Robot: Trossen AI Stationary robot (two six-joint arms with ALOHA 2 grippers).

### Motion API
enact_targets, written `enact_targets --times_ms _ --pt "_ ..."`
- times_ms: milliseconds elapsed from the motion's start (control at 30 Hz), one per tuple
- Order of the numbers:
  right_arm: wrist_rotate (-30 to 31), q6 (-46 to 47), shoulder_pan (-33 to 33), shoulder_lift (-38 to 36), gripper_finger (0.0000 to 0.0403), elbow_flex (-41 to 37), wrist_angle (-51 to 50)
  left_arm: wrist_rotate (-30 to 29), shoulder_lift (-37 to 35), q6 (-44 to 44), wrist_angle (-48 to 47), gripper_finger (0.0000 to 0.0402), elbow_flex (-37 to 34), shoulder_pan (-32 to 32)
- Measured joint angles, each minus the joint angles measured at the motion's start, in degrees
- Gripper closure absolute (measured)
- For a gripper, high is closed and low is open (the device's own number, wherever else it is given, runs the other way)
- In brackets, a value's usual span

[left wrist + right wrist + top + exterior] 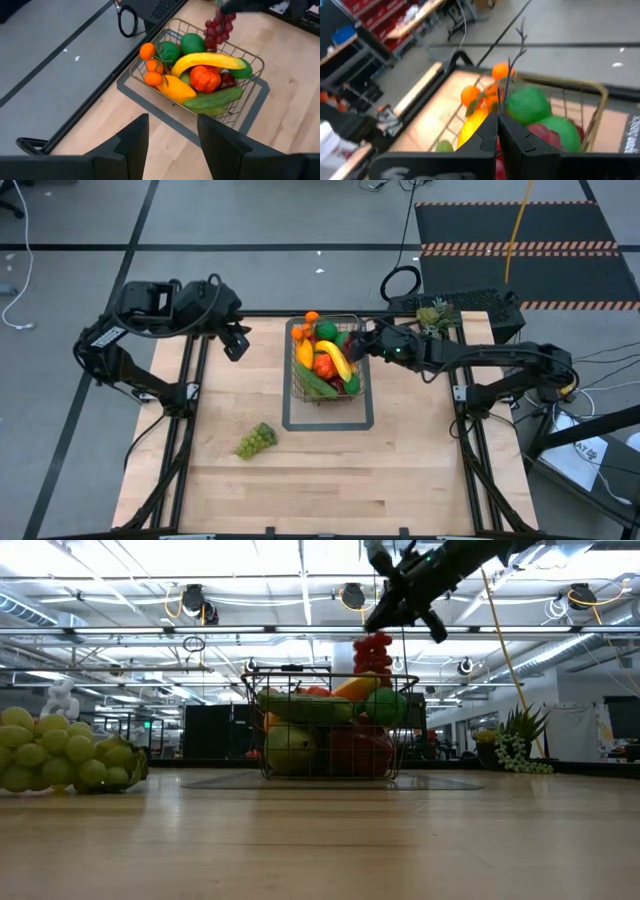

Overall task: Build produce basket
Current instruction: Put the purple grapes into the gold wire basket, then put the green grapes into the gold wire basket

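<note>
My right claw [497, 131] is pinched on the red grapes' [372, 650] thin stem, dangling them above the basket [350, 402]. Light, floppy, swinging. Left claw [170, 145] gapes idle; green grapes [256, 440] wait on the worktop [400, 470].

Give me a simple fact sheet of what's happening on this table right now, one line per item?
Basket: wire mesh, mid-table, nearly full of fruit
Right gripper: above the basket, shut on red grapes by the stem
Left gripper: open, waiting beside the basket, holding nothing
Green grapes: lying on the table, outside the basket
Banana: on top of the pile
</note>
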Motion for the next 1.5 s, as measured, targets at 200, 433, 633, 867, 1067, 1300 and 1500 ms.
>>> enact_targets --times_ms 200,433,633,867,1067,1300,1500 --pt "-3.5 -0.9 -0.8 5.0 0.0403 0.0 5.8 0.1 0.0 0.3 0.0 0.0234 0.0 1.0" --pt "-10.5 -6.0 -3.5 10.5 0.0403 0.0 16.2 0.2 0.0 0.3 0.0 0.0234 0.0 1.0" --pt "-10.9 -6.1 -4.9 12.9 0.0392 0.0 17.5 0.7 0.0 -0.3 0.0 0.0234 0.0 1.0" --pt "-10.8 -10.0 -6.6 12.9 0.0319 0.0 21.7 0.7 0.0 -1.1 0.0 0.0234 0.0 0.9" --pt "-13.7 -9.5 -8.0 12.9 0.0237 0.1 24.9 0.7 0.0 -1.1 0.0 0.0234 0.0 0.9" --pt "-17.3 -5.2 -8.5 12.9 0.0173 0.1 24.1 1.2 0.0 -1.7 0.0 0.0234 0.0 0.9" --pt "-18.3 -4.0 -8.5 12.4 0.0122 0.0 24.2 3.2 0.0 -2.9 0.0 0.0234 0.0 0.3"
